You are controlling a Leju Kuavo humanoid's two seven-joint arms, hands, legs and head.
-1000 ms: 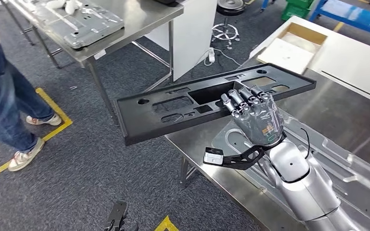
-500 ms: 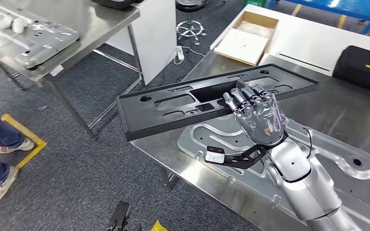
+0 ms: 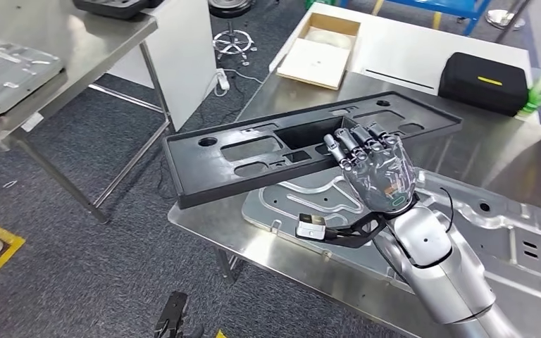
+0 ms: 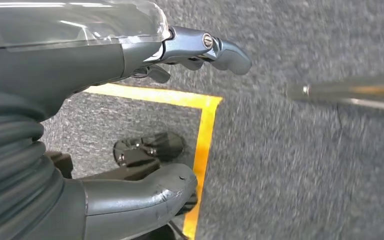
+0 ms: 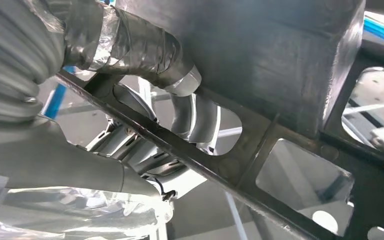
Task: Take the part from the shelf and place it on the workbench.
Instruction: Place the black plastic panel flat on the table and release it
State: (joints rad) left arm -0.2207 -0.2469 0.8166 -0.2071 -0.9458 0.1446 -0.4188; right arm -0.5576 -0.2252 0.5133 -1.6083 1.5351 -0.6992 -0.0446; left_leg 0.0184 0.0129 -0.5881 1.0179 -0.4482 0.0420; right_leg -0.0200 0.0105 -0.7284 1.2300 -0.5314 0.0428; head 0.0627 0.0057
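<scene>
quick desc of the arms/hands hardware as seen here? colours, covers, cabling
Right arm: rounded silver shells with a black seam ring and a thin black cable along the forearm. A black bracket carries a small white-and-black camera module at the wrist. Right hand: dark grey, metallic segmented fingers, under a clear plastic film. Left hand: grey ribbed cover, thick scuffed grey thumb, darker fingers, a clear glossy film too.

The long black part (image 3: pixel 253 158) (flat, with many cutouts) hangs tilted over the steel workbench (image 3: pixel 289 246) edge.

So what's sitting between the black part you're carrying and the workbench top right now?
In the head view, a stamped metal panel lies on the workbench beneath the black part, which the right hand holds above it.
</scene>
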